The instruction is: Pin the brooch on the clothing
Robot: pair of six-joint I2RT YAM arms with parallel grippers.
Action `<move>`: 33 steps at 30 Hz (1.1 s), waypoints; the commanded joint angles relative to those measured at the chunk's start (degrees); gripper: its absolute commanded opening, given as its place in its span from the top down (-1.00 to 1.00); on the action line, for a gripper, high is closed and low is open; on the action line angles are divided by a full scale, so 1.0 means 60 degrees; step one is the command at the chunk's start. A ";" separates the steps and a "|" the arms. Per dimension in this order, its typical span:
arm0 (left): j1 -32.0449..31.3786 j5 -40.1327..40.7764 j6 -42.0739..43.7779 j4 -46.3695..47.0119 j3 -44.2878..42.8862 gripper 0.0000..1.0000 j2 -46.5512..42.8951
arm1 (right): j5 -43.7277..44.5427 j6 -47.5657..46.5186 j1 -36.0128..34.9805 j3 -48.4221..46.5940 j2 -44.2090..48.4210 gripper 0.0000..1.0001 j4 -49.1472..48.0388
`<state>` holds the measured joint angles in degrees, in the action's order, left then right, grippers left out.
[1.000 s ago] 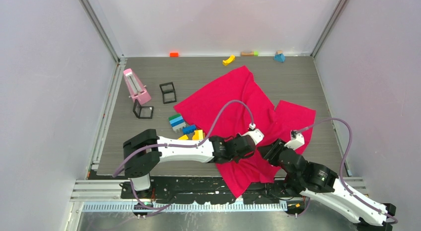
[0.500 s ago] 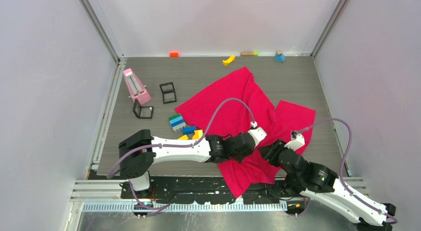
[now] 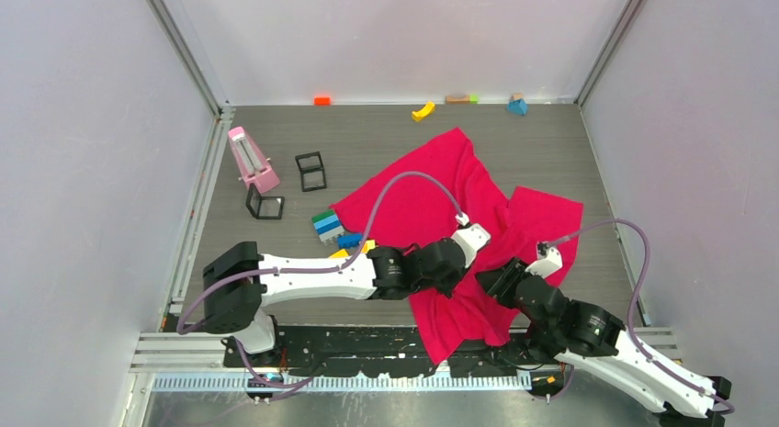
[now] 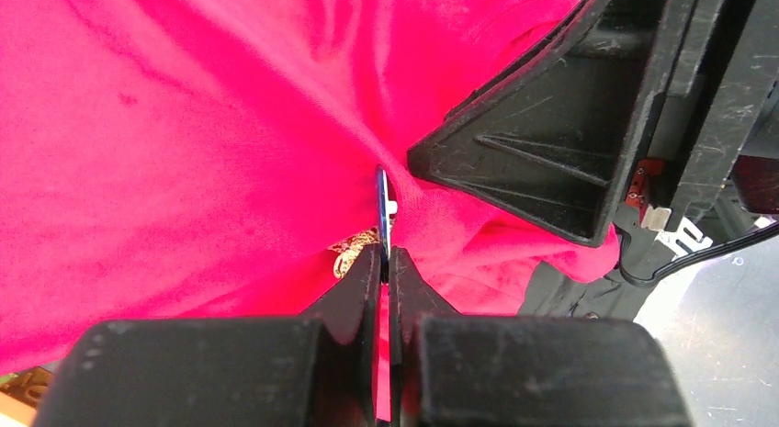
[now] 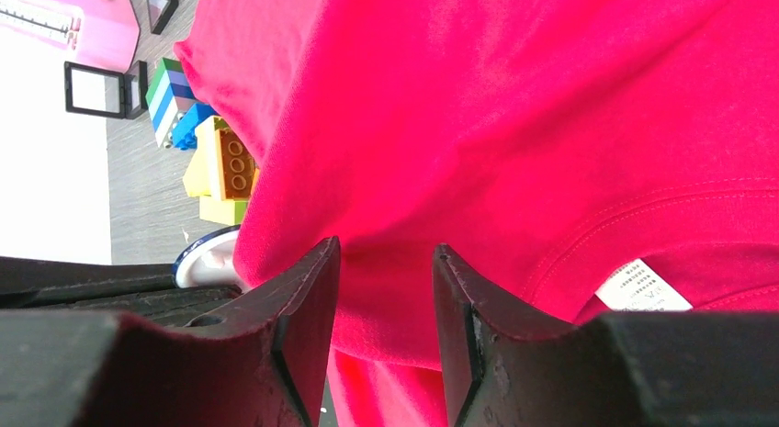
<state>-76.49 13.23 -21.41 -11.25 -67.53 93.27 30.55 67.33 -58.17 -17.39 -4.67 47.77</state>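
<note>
At the left of the grey counter [image 3: 367,142] a pink metronome [image 3: 253,161] is standing upright. Just right of it one black open frame [image 3: 265,205] is sitting nearer to me and another [image 3: 312,171] further back. Next comes a green-and-blue block stack [image 3: 326,225], with a blue block [image 3: 349,239] and some yellow and orange blocks [image 5: 225,165] crowding against the left edge of the crimson T-shirt [image 3: 432,193]. The shirt is lying rumpled across the middle of the counter.

The left arm [image 3: 321,273] is reaching low from left to right, with its wrist over the near part of the shirt. The left fingers [image 4: 370,275] are pinching almost together on the brooch [image 4: 381,202]. It is showing only partly, as a white, blue-rimmed sliver, and I cannot make out its face. It is pressing into a crease of the shirt fabric, near the shirt's front edge, between the two arms.

Just to the right, the right fingers [image 5: 317,289] are sitting a narrow way apart with red cloth bunching up between them, still open around a fold of the shirt. One of them is hanging right beside the brooch. The white neck label [image 5: 643,287] is peeping out just beyond them. The right arm [image 3: 597,340] is slanting in from the near right corner.

Along the far wall an orange block [image 3: 321,100], a yellow piece [image 3: 423,110] and a blue piece [image 3: 517,104] are lying well apart from everything else.
</note>
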 commanded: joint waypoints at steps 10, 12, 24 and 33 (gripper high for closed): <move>0.0927 -0.1486 -0.1552 0.0996 0.0934 1.00 -0.0782 | -0.0486 -0.1162 -0.0060 0.0111 0.0516 0.03 -0.1428; 0.1020 -0.1576 -0.1658 0.0971 0.0962 1.00 -0.0780 | -0.0760 -0.1444 -0.0060 0.0195 0.0505 0.02 -0.1851; 0.1219 -0.1989 -0.1935 0.1220 0.1122 1.00 -0.0863 | -0.1904 -0.2094 -0.0060 0.0802 -0.1487 0.13 -0.3936; 0.1379 -0.2790 -0.2028 0.1744 0.1357 1.00 -0.0971 | -0.1989 -0.2181 -0.0060 0.1047 -0.1836 0.58 -0.4400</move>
<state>-68.47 0.38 -32.84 -6.13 -59.59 90.59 18.65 55.16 -58.17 -12.14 -15.49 25.96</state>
